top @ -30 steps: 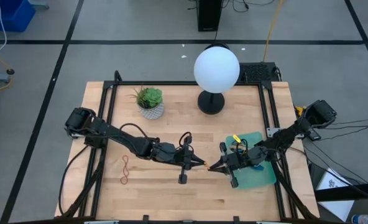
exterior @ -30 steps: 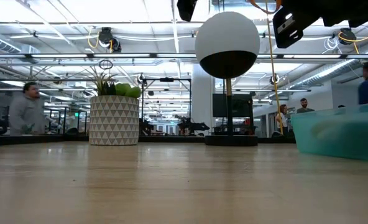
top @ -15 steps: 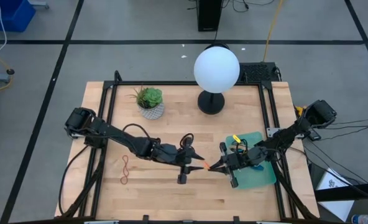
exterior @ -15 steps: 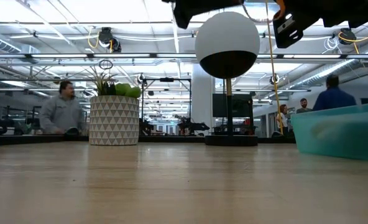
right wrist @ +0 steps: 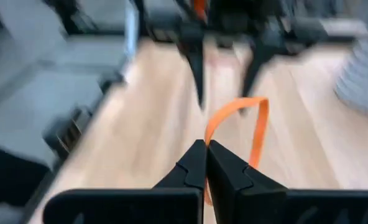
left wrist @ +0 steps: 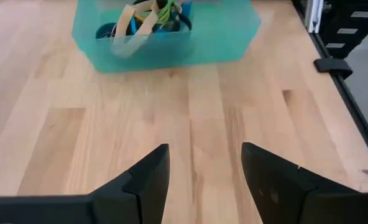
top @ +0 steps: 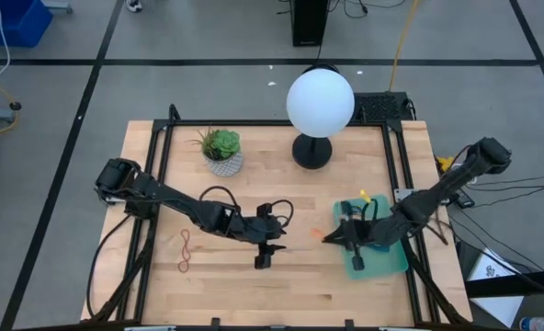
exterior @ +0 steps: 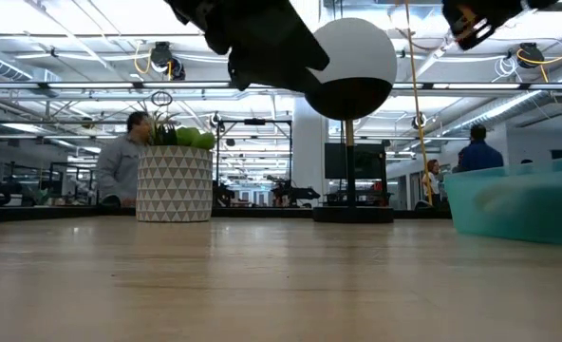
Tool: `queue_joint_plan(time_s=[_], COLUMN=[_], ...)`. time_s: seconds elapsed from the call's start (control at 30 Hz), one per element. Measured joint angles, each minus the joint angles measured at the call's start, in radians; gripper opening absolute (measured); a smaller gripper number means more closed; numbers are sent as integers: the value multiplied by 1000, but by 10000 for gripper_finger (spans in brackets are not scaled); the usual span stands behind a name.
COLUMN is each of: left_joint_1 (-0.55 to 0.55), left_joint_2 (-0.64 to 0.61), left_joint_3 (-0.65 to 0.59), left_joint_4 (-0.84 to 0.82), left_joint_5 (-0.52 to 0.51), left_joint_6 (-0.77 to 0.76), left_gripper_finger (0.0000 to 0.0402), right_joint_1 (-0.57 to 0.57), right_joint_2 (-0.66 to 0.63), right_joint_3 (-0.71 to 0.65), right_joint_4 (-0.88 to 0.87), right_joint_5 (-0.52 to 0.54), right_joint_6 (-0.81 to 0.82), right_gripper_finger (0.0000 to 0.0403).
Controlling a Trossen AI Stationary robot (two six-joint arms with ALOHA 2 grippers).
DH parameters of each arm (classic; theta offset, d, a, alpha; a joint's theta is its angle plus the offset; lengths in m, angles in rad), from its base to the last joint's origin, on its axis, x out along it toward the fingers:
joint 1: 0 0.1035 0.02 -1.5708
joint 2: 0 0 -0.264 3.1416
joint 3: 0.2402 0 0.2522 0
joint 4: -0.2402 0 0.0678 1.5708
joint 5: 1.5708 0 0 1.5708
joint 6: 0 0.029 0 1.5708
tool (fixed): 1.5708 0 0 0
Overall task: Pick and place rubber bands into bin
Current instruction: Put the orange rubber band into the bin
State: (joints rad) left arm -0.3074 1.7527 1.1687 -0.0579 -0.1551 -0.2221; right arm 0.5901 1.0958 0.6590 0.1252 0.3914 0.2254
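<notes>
Far left on the wood: one red band (top: 186, 250), flat, untouched, well apart from both arms. Mid-table: left gripper (left wrist: 204, 174), fingers spread wide, holding nothing, aimed at the bin (left wrist: 230, 34), likely freed after a handover. Right: right gripper (right wrist: 206, 163) pinched tight on an orange band (right wrist: 252, 127), its loop hanging beyond the fingertips, beside the bin's edge, probably for dropping onto the bands (left wrist: 148, 15) inside.

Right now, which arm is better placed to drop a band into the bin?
Right. Its gripper is shut on an orange band and sits at the bin edge. The left gripper is open, holds nothing, and is farther from the bin.
</notes>
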Motion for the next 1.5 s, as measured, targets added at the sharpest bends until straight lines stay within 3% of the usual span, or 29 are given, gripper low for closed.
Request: queue_joint_plan(time_s=[0.23, 0.43, 0.63, 1.0, 1.23, 1.5], left_joint_1=[7, 7, 7, 7, 7, 3], left_joint_2=[0, 0, 0, 0, 0, 0], left_joint_3=[0, 0, 0, 0, 0, 0], left_joint_4=[-19, -20, -21, -21, -26, -55], left_joint_5=[0, 0, 0, 0, 6, 129], left_joint_6=[-1, -1, 0, -14, -27, -28], left_gripper_finger=[207, 207, 207, 207, 207, 207], right_joint_1=[42, 74, 80, 71, 71, 71], right_joint_2=[-29, -28, -28, -27, -28, -28], right_joint_3=[328, 414, 275, -15, -53, -55], right_joint_4=[-817, -1251, -1235, -1014, -1007, -988], right_joint_5=[26, -42, -104, -135, -142, -196], right_joint_6=[339, 727, 882, 917, 923, 962], right_gripper_finger=[0, 0, 0, 0, 2, 24])
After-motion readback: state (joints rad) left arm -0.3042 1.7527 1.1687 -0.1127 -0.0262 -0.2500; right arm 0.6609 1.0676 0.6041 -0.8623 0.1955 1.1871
